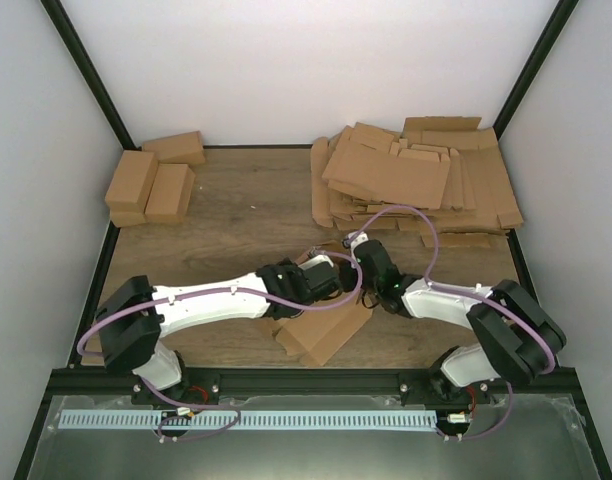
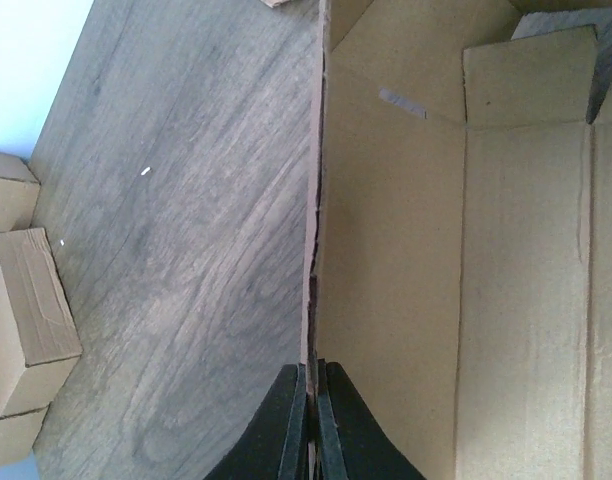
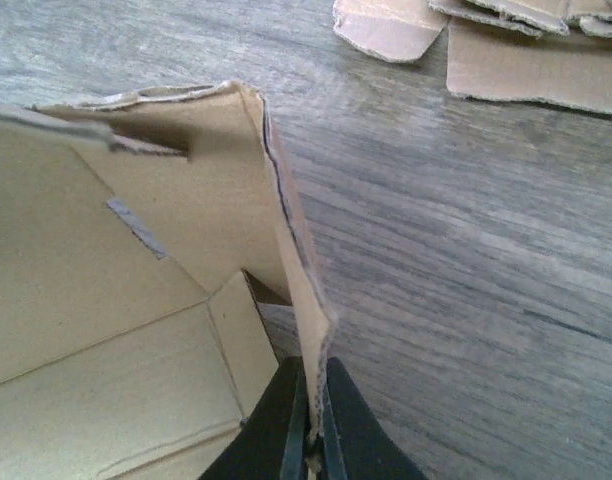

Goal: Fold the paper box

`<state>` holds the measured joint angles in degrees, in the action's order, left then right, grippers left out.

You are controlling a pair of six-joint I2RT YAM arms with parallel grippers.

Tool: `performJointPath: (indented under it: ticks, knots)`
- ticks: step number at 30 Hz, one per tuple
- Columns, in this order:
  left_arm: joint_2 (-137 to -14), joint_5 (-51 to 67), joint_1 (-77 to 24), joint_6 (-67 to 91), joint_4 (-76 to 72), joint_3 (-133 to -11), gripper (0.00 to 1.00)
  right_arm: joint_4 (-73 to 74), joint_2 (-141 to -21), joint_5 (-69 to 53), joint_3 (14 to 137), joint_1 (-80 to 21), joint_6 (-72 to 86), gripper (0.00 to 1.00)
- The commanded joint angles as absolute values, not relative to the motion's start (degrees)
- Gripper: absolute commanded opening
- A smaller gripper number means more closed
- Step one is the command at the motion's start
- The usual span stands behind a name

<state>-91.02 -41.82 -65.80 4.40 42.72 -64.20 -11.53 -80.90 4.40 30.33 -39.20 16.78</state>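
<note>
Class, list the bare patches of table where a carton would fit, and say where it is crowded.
Bare table lies between the cartons and the heap, and between the cartons and the left arm. Crowded: near centre, where it and the right arm hold the box.

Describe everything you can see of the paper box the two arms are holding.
The paper box is plain brown cardboard, partly opened out, with crease lines, notched flaps and slightly ragged edges. A small grey strip marks its inner face. It sits on the wooden table close to the arms' bases, between the two arms. The left tool is shut on the edge of one raised panel. The right tool is shut on another raised edge near a corner.
</note>
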Motion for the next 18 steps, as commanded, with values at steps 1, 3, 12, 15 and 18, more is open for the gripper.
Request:
performJointPath:
  ticks: [1,3,12,15,18]
  knots:
    - [-92.77,-41.67,-66.97,4.66,39.81,-63.0,0.04,-10.55,-78.11,2.68,29.53,-39.48,17.84,0.01]
    - [-93.57,-41.57,-67.58,4.94,39.46,-62.48,0.04,-10.32,-77.52,0.77,28.92,-39.46,18.3,0.01]
    - [-96.63,-42.35,-68.91,6.7,39.04,-61.86,0.04,-7.14,-76.28,-6.05,30.43,-39.46,20.77,0.03]
    - [-96.68,-42.45,-69.07,7.01,39.03,-61.66,0.04,-6.87,-76.11,-8.03,30.54,-39.47,21.12,0.05]
    - [-96.43,-42.85,-69.44,7.19,38.92,-61.44,0.04,-7.31,-76.85,-9.15,30.06,-39.46,21.42,0.06]
